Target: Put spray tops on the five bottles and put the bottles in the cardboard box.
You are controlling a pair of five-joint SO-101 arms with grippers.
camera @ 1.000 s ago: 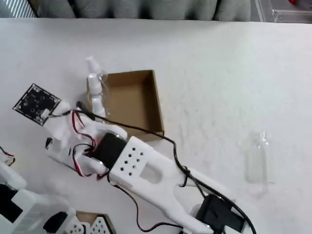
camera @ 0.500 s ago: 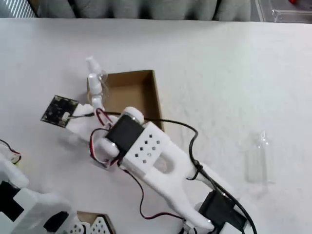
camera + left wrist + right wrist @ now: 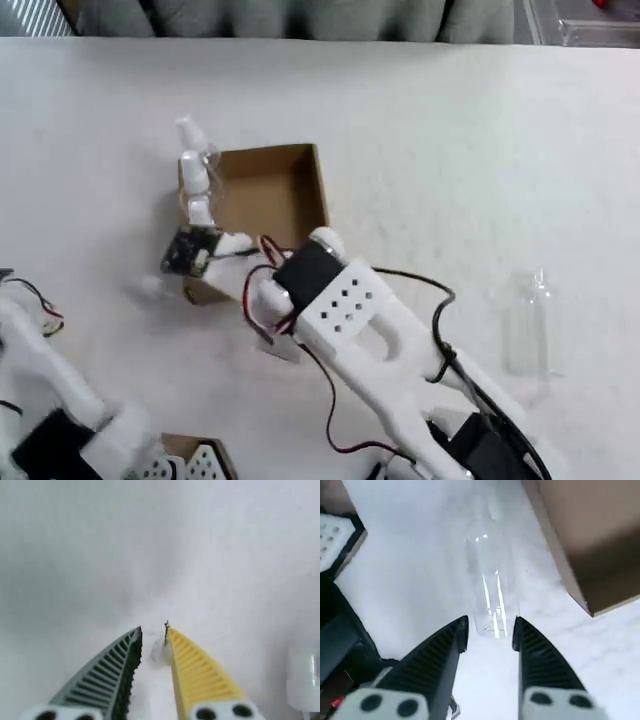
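Clear bottle (image 3: 489,575) lies on worktop (image 3: 410,555) just beside cardboard box (image 3: 590,540). Right gripper (image 3: 490,626) wide open, empty, jaws flanking bottle's near end. We judge it light, slick, thin-walled: take mid-body, squeeze gently. Left gripper (image 3: 153,630) narrowly parted, empty.

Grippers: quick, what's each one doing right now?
Left gripper: open a little, holding nothing.
Right gripper: open, the clear bottle has its end between the jaws, not clamped.

No lettering or number appears legible, not even on the cardboard box (image 3: 270,200).
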